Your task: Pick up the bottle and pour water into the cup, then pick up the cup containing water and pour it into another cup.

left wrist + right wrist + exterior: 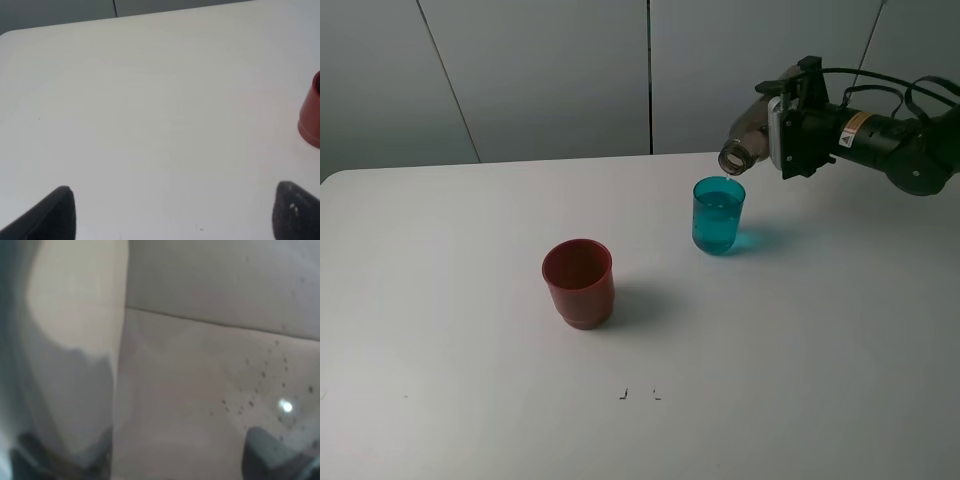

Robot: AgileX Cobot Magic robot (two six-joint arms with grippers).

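The right claw [778, 118] is closed tight on the bottle [750, 138], gripping the smoky grey-brown body from both sides. The bottle is tipped well over, close to lying flat. Its base is hidden behind the claw and its open threaded neck juts out past the fingertips, angled slightly down.

The teal cup [718, 215] stands upright on the counter [440, 300], directly below the bottle's mouth and just forward of the claw and lower. The cup's rim is near the neck but not touching it. The cup looks filled with liquid most of the way up.

The red cup [578, 283] also stands upright, well apart from the right claw. It is beyond the teal cup on the side away from the arm, and lower on the counter.

In the right wrist view everything is blurred. The translucent bottle [75, 355] fills one side right against the camera, with dark fingertips [272, 457] at the edge of the picture, and droplets speck the surface beyond.

The left claw [175, 217] hangs over bare counter with its two dark fingertips [52, 215] spread wide and nothing between them. The red cup [311, 117] shows only as a sliver ahead of this claw and off to the outside of one finger, clear of it.
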